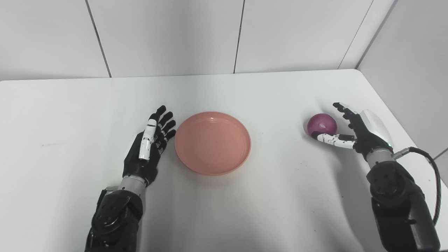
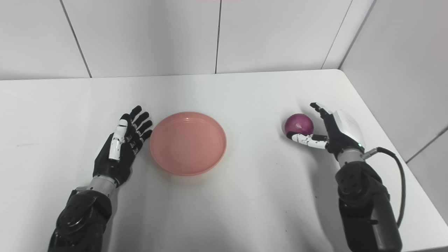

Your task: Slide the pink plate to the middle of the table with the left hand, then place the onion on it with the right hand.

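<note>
The pink plate (image 1: 212,142) lies empty near the middle of the white table (image 1: 245,196). My left hand (image 1: 148,145) rests just left of the plate's rim, open, fingers stretched out and apart from the plate by a small gap. A purple-red onion (image 1: 322,125) sits on the table at the right. My right hand (image 1: 351,129) is open around the onion's right side, thumb under its near side and fingers past its far side, without closing on it.
The table's right edge (image 1: 402,115) runs close behind my right hand, with a grey wall beyond. White wall panels stand along the table's back edge (image 1: 224,74). A black cable (image 1: 432,175) loops off the right forearm.
</note>
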Controlling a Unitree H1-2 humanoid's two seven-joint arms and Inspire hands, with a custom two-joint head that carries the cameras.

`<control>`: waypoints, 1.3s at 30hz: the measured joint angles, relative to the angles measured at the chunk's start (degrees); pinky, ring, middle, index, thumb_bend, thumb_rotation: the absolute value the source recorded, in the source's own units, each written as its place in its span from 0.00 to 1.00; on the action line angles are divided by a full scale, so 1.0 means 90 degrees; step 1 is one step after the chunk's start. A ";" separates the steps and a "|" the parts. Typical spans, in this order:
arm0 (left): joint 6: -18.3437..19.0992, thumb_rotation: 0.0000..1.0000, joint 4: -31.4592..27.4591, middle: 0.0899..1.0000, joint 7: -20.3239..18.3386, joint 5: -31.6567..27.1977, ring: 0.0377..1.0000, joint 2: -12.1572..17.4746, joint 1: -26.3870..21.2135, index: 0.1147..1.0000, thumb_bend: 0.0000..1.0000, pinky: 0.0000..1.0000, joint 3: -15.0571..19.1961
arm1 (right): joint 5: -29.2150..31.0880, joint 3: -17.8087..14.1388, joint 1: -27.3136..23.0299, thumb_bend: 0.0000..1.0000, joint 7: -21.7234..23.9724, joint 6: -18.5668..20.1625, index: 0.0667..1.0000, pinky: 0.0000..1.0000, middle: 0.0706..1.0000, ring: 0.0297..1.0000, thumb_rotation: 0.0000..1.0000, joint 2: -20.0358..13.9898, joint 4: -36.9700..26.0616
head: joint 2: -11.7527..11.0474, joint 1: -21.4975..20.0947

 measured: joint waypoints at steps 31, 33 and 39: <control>-0.0004 1.00 -0.0009 0.94 0.0037 0.0007 0.93 0.0016 0.0028 0.92 0.48 0.93 0.0004 | 0.0144 0.0385 -0.0488 0.98 -0.0599 0.0000 0.87 0.68 0.84 0.79 0.45 -0.0118 0.0940 | 0.0039 -0.0029; -0.0004 1.00 -0.0010 0.95 0.0037 0.0007 0.93 0.0017 0.0028 0.93 0.48 0.93 0.0004 | 0.0133 0.0411 -0.0495 0.97 -0.0590 0.0000 0.86 0.68 0.83 0.78 0.45 -0.0140 0.0947 | 0.0029 -0.0029; -0.0002 1.00 -0.0014 0.94 0.0037 0.0004 0.93 0.0018 0.0032 0.92 0.48 0.93 0.0006 | 0.0051 0.0419 -0.0510 0.96 -0.0382 0.0000 0.83 0.69 0.82 0.78 0.46 -0.0197 0.0918 | 0.0058 -0.0020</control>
